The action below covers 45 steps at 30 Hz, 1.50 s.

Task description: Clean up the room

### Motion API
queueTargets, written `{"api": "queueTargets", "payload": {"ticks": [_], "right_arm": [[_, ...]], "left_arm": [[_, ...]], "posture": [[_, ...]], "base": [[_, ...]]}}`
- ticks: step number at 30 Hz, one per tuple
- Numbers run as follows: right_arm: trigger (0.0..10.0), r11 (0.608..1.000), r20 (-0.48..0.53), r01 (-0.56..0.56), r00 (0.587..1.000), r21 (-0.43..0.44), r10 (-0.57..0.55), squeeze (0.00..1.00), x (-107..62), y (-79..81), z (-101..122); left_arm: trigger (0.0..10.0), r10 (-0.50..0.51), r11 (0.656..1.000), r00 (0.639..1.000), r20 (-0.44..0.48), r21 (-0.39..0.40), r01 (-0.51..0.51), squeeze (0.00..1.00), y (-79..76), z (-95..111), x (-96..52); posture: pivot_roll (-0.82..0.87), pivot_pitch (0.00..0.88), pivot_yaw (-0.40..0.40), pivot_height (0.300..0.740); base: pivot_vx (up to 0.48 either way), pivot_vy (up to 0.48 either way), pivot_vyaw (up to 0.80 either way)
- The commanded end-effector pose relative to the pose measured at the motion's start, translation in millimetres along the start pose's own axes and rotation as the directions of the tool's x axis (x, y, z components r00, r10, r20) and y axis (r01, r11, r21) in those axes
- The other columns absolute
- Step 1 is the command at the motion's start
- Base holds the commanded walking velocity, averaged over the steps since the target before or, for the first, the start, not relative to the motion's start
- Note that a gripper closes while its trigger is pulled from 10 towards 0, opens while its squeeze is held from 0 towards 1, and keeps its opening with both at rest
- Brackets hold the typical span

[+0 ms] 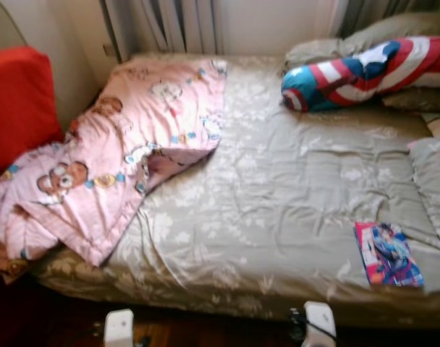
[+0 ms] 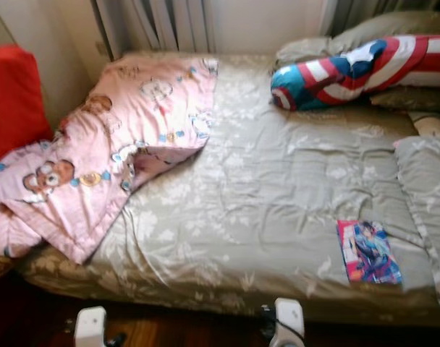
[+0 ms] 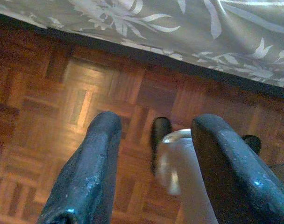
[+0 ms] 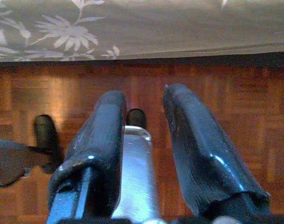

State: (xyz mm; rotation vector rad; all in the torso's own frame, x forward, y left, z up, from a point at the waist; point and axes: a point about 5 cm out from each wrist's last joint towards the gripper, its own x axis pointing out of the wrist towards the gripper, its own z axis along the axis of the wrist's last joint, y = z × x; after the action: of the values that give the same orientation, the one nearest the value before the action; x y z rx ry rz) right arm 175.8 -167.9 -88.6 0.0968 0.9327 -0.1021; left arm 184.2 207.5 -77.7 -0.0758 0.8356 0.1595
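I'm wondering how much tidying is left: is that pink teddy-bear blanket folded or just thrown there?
Not folded. The pink blanket lies rumpled across the bed, one corner flipped back and an end hanging off the edge.

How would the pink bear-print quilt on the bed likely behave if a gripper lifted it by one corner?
The pink quilt lies crumpled, with folds, and spills over the edge of the bed, so it is probably floppy and would drape and trail. It looks padded, so likely bulky but light for its size. Being cloth, it should neither roll nor break.

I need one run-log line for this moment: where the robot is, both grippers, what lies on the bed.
robot: before bed | left gripper: open, low | right gripper: open, low | on bed: pink blanket, book, striped pillow
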Motion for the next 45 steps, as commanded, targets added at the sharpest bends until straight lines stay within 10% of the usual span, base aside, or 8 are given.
{"api": "queueTargets", "payload": {"ticks": [1,45], "right_arm": [[10.0,1.0,-0.002,-0.02,1.0,0.007,0.02,0.0,0.2,8.3,-0.5],[10.0,1.0,-0.004,-0.022,1.0,0.001,0.022,0.0,0.5,7.4,0.2]], "left_arm": [[10.0,0.023,1.0,0.999,-0.037,0.01,-0.023,0.0,8.5,-8.9,-2.8],[10.0,0.023,1.0,0.999,-0.025,0.01,-0.022,0.0,7.2,-6.4,-2.1]], "posture": [[0.04,0.117,-0.007,0.74],[0.04,0.118,-0.01,0.74]], "base": [[0.0,0.27,0.0],[0.0,0.275,0.0]]}}
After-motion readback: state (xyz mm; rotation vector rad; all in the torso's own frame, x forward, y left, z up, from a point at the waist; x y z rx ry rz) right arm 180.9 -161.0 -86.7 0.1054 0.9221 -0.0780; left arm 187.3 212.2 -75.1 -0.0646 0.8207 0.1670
